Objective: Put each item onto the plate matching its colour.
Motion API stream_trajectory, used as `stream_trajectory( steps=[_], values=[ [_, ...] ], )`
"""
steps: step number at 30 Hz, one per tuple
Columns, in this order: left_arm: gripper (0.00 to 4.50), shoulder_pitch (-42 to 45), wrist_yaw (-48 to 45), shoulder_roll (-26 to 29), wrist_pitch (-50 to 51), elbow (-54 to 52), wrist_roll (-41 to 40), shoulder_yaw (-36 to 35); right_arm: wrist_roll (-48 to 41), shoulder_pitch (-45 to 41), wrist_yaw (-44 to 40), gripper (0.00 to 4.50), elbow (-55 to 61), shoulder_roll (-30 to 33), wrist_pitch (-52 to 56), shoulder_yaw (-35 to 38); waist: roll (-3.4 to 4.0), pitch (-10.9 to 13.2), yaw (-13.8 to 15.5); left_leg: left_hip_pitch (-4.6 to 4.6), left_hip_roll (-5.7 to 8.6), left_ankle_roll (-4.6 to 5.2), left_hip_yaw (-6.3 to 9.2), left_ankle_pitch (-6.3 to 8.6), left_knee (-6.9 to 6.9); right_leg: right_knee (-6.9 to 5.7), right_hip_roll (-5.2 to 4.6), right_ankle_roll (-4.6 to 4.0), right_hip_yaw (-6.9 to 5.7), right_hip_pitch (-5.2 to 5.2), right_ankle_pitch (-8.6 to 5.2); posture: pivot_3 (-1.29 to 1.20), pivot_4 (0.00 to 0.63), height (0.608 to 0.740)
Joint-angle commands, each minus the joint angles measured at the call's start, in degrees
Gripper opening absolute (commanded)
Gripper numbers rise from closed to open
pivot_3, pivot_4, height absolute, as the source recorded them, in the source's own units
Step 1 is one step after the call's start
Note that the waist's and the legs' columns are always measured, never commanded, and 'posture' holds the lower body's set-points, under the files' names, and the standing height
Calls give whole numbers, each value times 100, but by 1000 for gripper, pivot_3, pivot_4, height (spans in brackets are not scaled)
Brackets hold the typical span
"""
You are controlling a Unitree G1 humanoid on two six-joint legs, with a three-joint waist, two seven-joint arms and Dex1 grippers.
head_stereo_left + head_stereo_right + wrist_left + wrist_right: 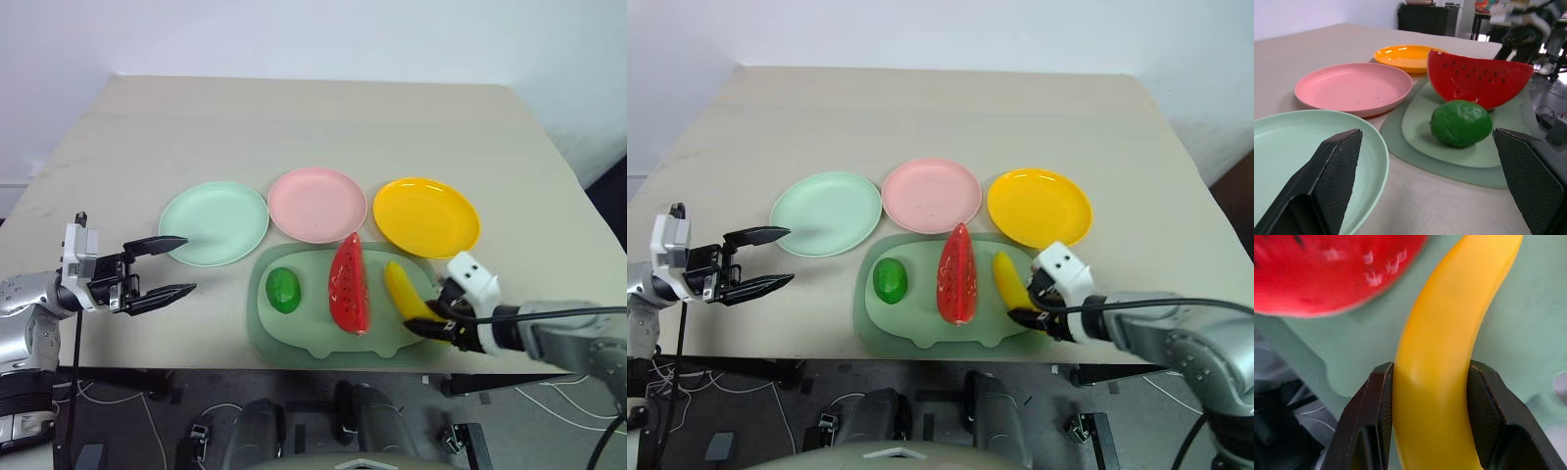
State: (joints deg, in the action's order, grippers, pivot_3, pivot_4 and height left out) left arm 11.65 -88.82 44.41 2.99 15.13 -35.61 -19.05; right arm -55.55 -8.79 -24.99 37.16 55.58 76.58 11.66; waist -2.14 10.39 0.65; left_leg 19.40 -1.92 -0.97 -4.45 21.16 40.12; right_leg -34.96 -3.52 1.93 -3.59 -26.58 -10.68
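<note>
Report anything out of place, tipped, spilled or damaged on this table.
Nothing stands out. The three plates sit flat in a row, bare. The green fruit, watermelon wedge and banana lie on the mat, the banana clamped by the right gripper.

No text, label, brand, number or sign can be read in these pictures.
</note>
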Motion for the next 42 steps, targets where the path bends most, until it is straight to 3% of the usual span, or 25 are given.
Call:
stream_trajectory(
  steps=[1, 4, 10, 16, 20, 24, 27, 34, 39, 42],
  values=[
    [4500, 51, 6, 5, -78, -105, -27, -49, 499, -385, -371, 1719, -629, 293, -538, 29, 0, 0, -10, 0, 0, 0, -1, 0, 0, 0, 2, 0, 0, 0, 0, 0, 150, 736],
    [4500, 45, 34, -9, -97, -115, -21, -49, 988, -841, -447, 1719, -1151, 269, -925, -318, 0, 0, -16, 1, 0, 0, -3, 0, -1, 0, 3, 0, 0, -2, 0, 0, 150, 736],
    [4500, 29, 100, -55, -93, -159, -2, -13, 2610, -2522, -165, 1719, -3334, -709, -1722, -1799, 1, 0, -104, 5, 0, 0, -7, -1, -1, -3, 5, -1, 2, -7, 1, 0, 150, 736],
    [4500, -7, 167, -81, -88, -248, -3, -15, 3447, -3293, -320, 1719, -4840, -1345, -2336, -2127, 4, 2, -135, 24, 3, 3, -13, 1, -2, -9, -2, 0, -3, -24, 2, 0, 150, 736],
    [4500, -141, 262, -69, -98, -332, -15, -101, 3689, -3463, -514, 3151, -5043, -1409, -2373, -2117, 6, 3, -134, 24, 2, 11, -11, 6, -2, -8, -6, 1, -5, -24, 3, 0, 150, 736],
    [4500, -235, 332, -79, -98, -417, -37, -107, 3513, -3634, -669, 4459, -4478, -1344, -1918, -1792, 11, 7, -139, 23, 0, 13, -7, 7, -3, -9, -7, 1, -4, -26, 3, 0, 150, 736],
    [4500, -238, 355, -74, -98, -412, -40, -107, 3195, -3784, -790, 4459, -3954, -1324, -1288, -1471, 20, 12, -145, 19, -2, 13, -8, 7, -2, -15, -7, 1, -3, -27, 3, 0, 150, 736],
    [4500, -198, 362, -88, -128, -325, -8, -68, 1818, -4272, -770, 4459, -2670, -1890, 1452, -350, 21, 12, -144, 16, -12, 13, -7, 7, -2, -17, -6, 0, -3, -26, 3, 0, 150, 736],
    [4500, -183, 345, -115, -141, -293, 5, -27, 739, -4093, 123, 4459, -2229, -2277, 1592, -320, 21, 12, -139, 19, -10, 13, -5, 7, -3, -15, -11, 0, -4, -26, 3, 0, 150, 736],
    [4500, -185, 342, -140, -142, -300, 15, -2, 83, -3874, 1223, 4459, -2188, -2636, 1592, -461, 18, 10, -141, 20, -4, 13, -5, 7, -3, -15, -14, 0, -4, -26, 4, 0, 150, 736]
  ],
)
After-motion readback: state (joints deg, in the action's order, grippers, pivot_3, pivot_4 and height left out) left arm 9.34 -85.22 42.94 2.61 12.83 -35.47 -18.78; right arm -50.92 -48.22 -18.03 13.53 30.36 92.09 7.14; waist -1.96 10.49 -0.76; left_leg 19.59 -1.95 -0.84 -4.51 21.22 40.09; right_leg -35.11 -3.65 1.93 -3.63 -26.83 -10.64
